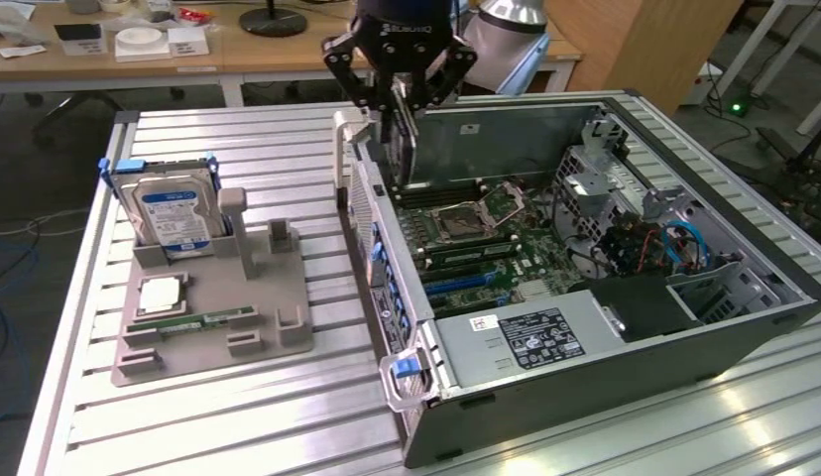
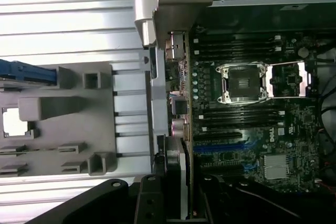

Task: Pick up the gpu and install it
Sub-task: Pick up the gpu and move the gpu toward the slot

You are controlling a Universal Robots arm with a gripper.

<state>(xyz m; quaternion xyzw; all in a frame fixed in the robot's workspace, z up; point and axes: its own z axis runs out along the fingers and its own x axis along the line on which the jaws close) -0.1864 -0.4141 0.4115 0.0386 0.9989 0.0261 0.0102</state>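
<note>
Just inside the rear wall of the open dark-grey tower case [image 1: 623,367], the thin black gpu card [image 1: 408,149] hangs straight below my black gripper [image 1: 404,101], pinched by its top edge. Its long side looks upright, with the green motherboard [image 1: 504,248] underneath. The exterior view gives me its height. The wrist view lines it up beside the blue slot [image 2: 218,149].

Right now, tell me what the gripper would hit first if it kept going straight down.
Likely the motherboard: the gripper points down into the open computer case, and the card it holds would touch first. Depth is unclear.
</note>
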